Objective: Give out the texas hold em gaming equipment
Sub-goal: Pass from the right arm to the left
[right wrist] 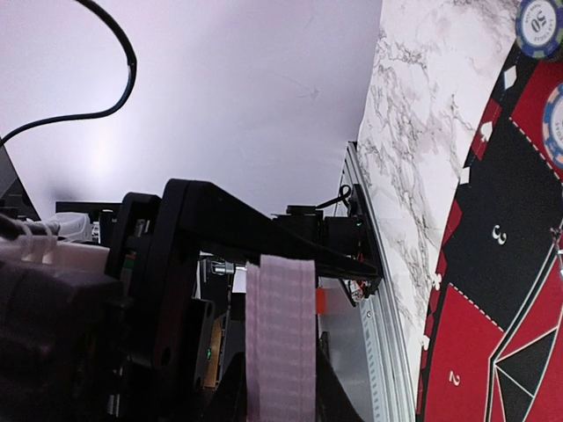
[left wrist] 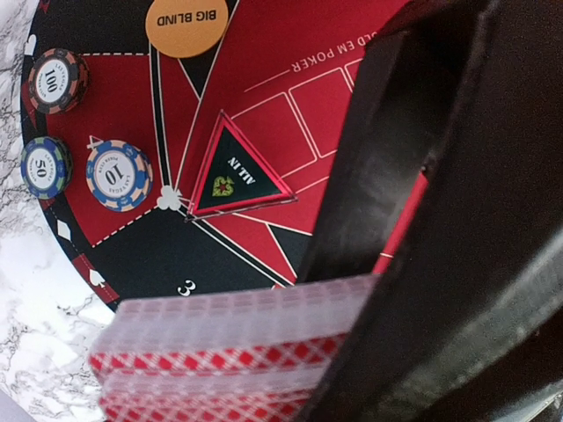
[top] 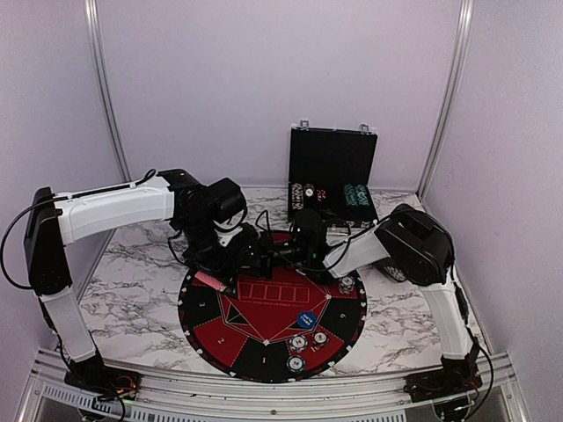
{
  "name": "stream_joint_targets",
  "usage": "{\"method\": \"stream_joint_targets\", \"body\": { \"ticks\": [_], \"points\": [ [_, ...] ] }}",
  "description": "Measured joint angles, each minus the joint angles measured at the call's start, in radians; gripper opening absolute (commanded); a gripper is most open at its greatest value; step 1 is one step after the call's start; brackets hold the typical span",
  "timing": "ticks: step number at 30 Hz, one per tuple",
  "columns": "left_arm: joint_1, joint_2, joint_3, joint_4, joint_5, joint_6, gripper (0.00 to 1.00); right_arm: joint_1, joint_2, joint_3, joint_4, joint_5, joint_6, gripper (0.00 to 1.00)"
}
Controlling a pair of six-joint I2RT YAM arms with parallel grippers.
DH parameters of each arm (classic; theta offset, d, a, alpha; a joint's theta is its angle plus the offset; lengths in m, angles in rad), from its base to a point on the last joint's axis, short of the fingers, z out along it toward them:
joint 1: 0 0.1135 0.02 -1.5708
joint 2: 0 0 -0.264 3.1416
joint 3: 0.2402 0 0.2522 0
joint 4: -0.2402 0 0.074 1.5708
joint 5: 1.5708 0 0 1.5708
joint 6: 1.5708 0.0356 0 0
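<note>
My right gripper (right wrist: 280, 369) is shut on a deck of red-backed playing cards (right wrist: 280, 334), seen edge-on between its dark fingers. The same deck (left wrist: 229, 352) fills the bottom of the left wrist view, fanned slightly. My left gripper (top: 230, 268) meets the right gripper (top: 286, 251) over the back of the round mat (top: 220, 338); its own dark fingers show at the right of the left wrist view. The held deck (top: 208, 281) slants above the mat's left rim. Three chips (left wrist: 57, 81) (left wrist: 46, 167) (left wrist: 119, 176) and an orange button (left wrist: 192, 22) lie on the mat.
An open black case (top: 332, 163) with rows of chips (top: 356, 195) stands behind the mat. A blue button (top: 306, 319) and more chips (top: 299, 341) (top: 347, 283) lie on the mat's near right. Marble table (top: 132, 290) surrounds the mat.
</note>
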Motion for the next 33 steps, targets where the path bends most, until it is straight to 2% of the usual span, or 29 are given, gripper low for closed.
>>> {"method": "stream_joint_targets", "body": {
  "ticks": [8,11,17,25,28,33],
  "points": [
    [-0.011,0.0,0.0,0.002,-0.015,0.004,0.61,-0.001,0.0,-0.025,0.006,0.015,0.004,0.0],
    [-0.011,0.0,0.0,0.003,-0.015,0.008,0.6,-0.003,0.0,-0.026,0.007,0.021,0.002,0.0],
    [-0.012,0.0,0.0,0.003,-0.015,0.014,0.75,-0.004,0.0,-0.026,0.007,0.027,0.0,0.0],
    [-0.024,0.0,0.0,0.003,-0.031,0.024,0.71,-0.004,-0.001,-0.046,0.006,0.039,0.001,0.0],
    [-0.029,0.0,0.0,0.003,-0.036,0.026,0.78,-0.004,-0.004,-0.055,0.006,0.045,0.001,0.0],
    [-0.037,0.0,0.0,0.004,-0.04,0.029,0.79,-0.004,-0.005,-0.064,0.007,0.051,0.007,0.0]
  ]
}}
